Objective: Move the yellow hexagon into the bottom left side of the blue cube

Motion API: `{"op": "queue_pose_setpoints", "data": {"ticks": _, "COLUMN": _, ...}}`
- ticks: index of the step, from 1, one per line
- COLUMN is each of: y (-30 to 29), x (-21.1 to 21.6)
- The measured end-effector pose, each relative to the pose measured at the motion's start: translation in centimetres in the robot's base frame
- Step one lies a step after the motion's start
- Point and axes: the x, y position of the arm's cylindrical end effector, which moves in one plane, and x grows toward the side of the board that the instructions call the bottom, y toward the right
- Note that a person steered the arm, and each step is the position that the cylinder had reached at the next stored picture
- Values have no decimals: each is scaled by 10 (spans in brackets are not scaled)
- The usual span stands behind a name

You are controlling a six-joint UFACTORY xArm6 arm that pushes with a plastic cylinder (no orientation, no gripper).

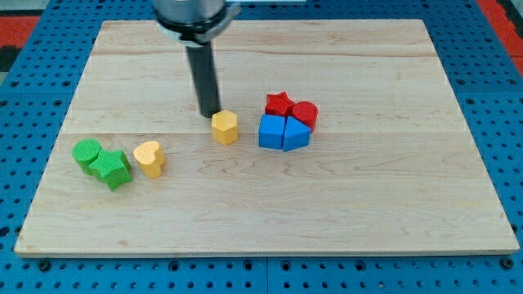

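Observation:
The yellow hexagon (pixel 225 127) lies near the middle of the wooden board (pixel 343 204). My tip (pixel 210 112) stands just above and left of it in the view, touching or almost touching its upper left edge. The blue cube (pixel 270 131) lies to the hexagon's right, a small gap apart. A blue rounded wedge block (pixel 297 133) sits against the cube's right side. A red star (pixel 279 104) and a red cylinder (pixel 305 113) sit just above the blue pair.
A yellow heart (pixel 149 158) lies left of the hexagon. A green cylinder (pixel 86 153) and a green star (pixel 111 168) sit together near the board's left edge. The board rests on a blue perforated table (pixel 49 82).

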Motion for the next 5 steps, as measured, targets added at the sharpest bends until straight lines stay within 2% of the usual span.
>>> {"op": "queue_pose_setpoints", "data": {"ticks": 1, "y": 31, "x": 30}}
{"op": "queue_pose_setpoints", "data": {"ticks": 2, "y": 36, "x": 55}}
{"op": "queue_pose_setpoints", "data": {"ticks": 3, "y": 17, "x": 58}}
{"op": "queue_pose_setpoints", "data": {"ticks": 5, "y": 7, "x": 108}}
